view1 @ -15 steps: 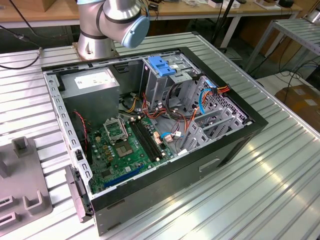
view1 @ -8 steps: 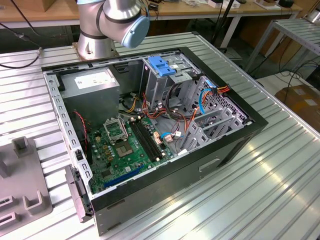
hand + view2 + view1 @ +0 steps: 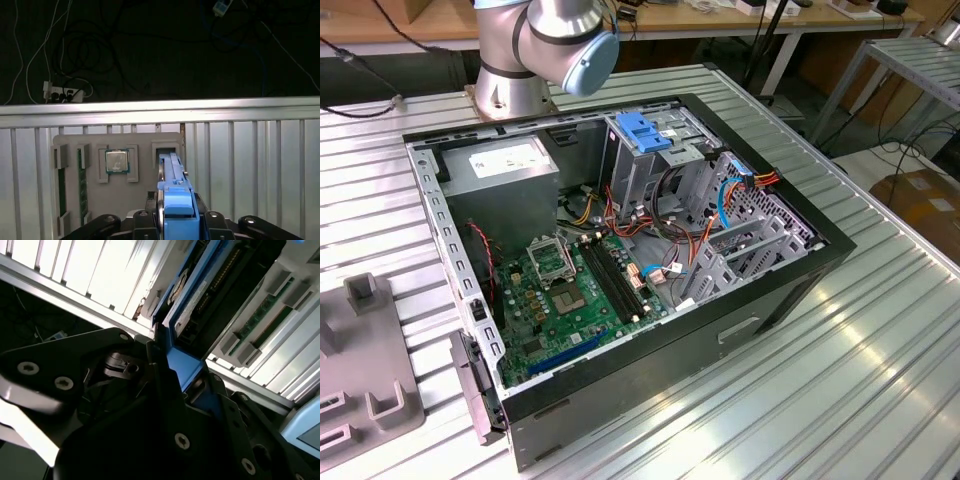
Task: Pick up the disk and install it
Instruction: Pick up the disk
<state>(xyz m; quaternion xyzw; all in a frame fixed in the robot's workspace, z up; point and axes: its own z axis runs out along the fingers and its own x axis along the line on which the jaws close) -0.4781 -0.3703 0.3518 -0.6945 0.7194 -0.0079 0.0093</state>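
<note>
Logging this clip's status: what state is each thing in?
disk: on edge, clamped by the end effector
end effector: shut on the disk
computer case: open, lying on its side
processor chip: seated in a pocket of the grey tray
memory stick: lying in a grey tray slot

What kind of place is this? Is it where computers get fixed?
Probably a robot lab or workshop. An open computer case sits on a ribbed metal table beside a robot arm, workbenches stand behind, and the jaws grip a disk at a grey parts tray.
</note>
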